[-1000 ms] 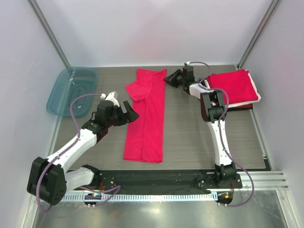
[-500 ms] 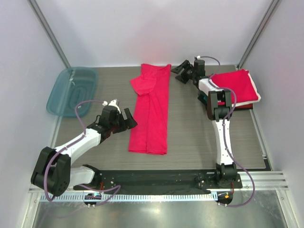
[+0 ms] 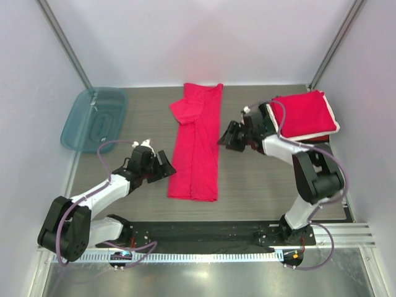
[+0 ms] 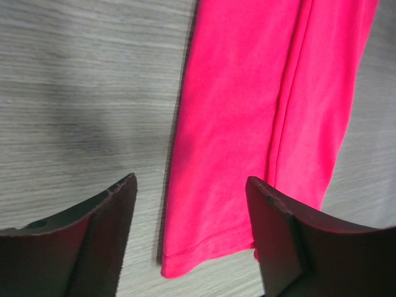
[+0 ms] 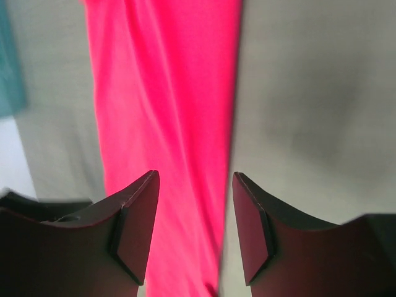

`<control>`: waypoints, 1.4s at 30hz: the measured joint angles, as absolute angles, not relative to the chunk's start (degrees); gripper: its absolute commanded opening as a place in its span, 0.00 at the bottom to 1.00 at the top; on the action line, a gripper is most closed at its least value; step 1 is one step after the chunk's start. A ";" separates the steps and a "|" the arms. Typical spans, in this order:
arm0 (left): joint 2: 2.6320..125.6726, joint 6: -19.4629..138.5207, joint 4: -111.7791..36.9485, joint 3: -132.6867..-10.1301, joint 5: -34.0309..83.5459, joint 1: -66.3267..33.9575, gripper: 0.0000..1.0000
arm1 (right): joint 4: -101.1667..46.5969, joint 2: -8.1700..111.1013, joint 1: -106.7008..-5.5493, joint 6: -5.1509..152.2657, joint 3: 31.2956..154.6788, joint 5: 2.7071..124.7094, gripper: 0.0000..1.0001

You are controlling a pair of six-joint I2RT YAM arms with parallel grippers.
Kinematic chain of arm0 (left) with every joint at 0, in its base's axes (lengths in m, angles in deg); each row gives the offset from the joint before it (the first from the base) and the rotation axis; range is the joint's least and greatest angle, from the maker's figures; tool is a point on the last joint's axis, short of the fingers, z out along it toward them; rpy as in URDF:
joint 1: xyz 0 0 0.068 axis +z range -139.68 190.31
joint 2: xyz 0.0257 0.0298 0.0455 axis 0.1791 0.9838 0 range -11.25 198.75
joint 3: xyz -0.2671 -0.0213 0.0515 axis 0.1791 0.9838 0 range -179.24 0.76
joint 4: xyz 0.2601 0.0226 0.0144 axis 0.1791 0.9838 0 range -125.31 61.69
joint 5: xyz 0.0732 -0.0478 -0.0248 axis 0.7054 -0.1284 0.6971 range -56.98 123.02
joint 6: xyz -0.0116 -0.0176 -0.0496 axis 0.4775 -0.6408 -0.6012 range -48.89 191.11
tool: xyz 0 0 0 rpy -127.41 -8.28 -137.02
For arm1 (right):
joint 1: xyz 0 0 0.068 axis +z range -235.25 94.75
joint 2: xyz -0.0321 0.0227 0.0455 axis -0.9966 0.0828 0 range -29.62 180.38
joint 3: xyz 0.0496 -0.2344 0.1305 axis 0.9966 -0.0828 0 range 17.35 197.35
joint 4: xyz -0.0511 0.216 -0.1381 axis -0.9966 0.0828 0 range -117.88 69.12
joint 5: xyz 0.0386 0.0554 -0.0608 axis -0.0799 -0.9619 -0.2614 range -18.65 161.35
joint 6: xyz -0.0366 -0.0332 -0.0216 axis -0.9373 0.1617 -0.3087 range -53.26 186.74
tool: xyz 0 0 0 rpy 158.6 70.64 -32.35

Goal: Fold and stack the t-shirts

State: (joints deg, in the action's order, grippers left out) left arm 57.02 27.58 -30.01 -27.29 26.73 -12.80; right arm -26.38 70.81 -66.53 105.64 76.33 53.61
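Crimson fabric is lying in a long strip down the middle of the table [image 3: 260, 185]. This t-shirt [image 3: 197, 148] looks already doubled lengthwise, and it is running from the far edge toward the arms with a bunched sleeve near its far end. The left gripper [image 4: 190, 182] is hovering over the near hem corner, its jaws wide apart and holding nothing. The right gripper [image 5: 195, 176] is hanging above the strip's right edge, also parted and empty.

The trouble I am expecting lies in the pinch. The cloth is sitting in thin stacked layers (a seam line is showing in the left wrist view). A jaw closing at the hem could therefore catch only the top layer, and the fold would peel open on lifting. The two grippers are also working at different points along the strip, so an uneven pull could skew it or drag it off line. The sleeve lump could leave the finished fold lopsided on the stack of folded shirts [image 3: 306, 114] at the far right.

No brand, print or lettering is showing on any shirt, and no neck label is visible from these angles.
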 measured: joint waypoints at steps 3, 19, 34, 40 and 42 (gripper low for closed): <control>56.12 27.21 -29.64 -26.68 25.62 -12.80 0.62 | -25.71 63.16 -63.17 106.12 67.50 55.97 0.54; 50.96 26.16 -24.24 -22.05 22.74 -12.80 0.58 | -22.06 44.93 -41.57 118.23 47.26 62.29 0.50; 49.45 25.07 -23.85 -20.10 19.37 -12.93 0.51 | -28.96 48.21 -37.72 125.99 43.72 62.33 0.07; 50.72 25.09 -23.87 -20.08 17.49 -12.93 0.35 | -29.07 48.14 -37.72 126.66 43.53 62.68 0.01; 50.81 25.13 -23.78 -19.86 17.23 -12.93 0.34 | -28.85 47.55 -37.72 126.66 43.35 62.95 0.01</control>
State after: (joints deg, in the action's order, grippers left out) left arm 50.81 25.13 -23.78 -19.86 17.23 -12.93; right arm -28.85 47.55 -37.72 126.66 43.35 62.95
